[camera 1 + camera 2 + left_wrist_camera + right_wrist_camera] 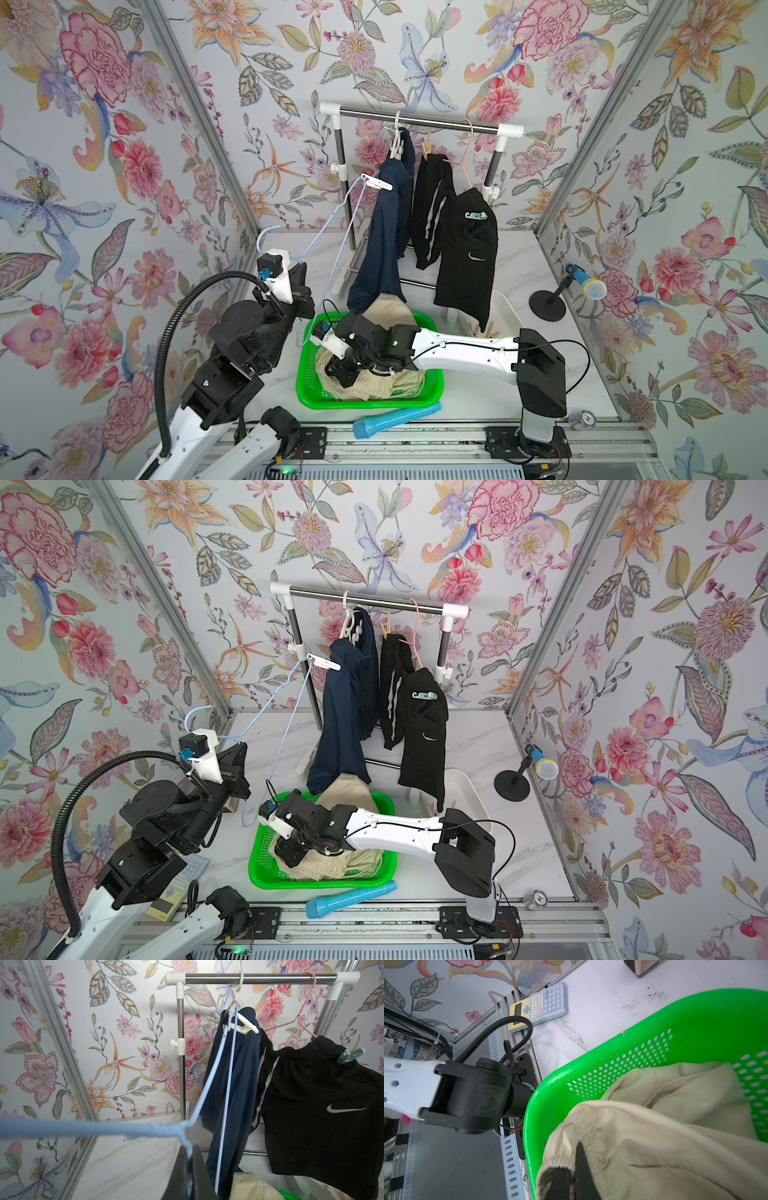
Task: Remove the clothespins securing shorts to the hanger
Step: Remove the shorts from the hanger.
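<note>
You have bright, even, diffuse light in both top views, with only faint, soft shadows on the desk (pixel 473 403). In the left wrist view the pale blue hanger (pixel 83 1128) nearest the lens blurs. The steel rail (pixel 249 978) shows mild glare, and the black shorts (pixel 322 1095) swallow detail.

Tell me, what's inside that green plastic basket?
Crumpled cream-beige fabric shorts lie in the green perforated plastic basket, with the right tool shut on their waistband. Anything underneath the fabric is covered.
</note>
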`<action>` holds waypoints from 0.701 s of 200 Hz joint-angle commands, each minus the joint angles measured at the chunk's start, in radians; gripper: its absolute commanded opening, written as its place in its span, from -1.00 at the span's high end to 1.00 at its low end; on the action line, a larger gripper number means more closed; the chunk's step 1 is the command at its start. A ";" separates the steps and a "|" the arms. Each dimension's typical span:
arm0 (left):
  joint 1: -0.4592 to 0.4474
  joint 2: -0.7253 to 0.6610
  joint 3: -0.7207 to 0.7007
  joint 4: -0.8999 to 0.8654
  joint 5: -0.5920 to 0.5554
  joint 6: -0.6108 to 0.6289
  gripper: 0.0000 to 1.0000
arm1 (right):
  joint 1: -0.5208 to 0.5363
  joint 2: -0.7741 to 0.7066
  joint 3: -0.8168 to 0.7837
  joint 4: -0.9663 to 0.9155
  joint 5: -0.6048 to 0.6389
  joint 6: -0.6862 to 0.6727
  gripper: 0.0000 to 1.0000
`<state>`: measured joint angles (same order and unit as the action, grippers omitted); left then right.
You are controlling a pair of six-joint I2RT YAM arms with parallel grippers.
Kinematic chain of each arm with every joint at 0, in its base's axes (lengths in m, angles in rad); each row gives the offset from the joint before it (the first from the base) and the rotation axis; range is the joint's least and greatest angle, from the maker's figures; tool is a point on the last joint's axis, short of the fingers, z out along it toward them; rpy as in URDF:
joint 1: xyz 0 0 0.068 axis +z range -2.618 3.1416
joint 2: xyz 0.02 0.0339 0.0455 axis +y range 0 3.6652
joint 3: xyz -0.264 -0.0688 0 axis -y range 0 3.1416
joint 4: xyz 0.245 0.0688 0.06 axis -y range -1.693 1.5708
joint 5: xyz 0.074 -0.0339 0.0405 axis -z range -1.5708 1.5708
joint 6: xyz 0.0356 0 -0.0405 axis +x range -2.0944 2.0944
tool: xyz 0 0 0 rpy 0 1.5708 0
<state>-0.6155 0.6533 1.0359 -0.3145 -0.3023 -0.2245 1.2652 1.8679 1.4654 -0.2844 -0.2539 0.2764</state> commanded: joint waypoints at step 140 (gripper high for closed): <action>-0.008 0.021 0.052 -0.018 -0.031 0.030 1.00 | -0.150 -0.249 -0.195 -0.063 0.210 0.030 -0.22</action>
<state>-0.6155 0.6762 1.0569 -0.3401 -0.3222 -0.2138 1.1477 1.7344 1.3071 -0.2955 -0.1200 0.3206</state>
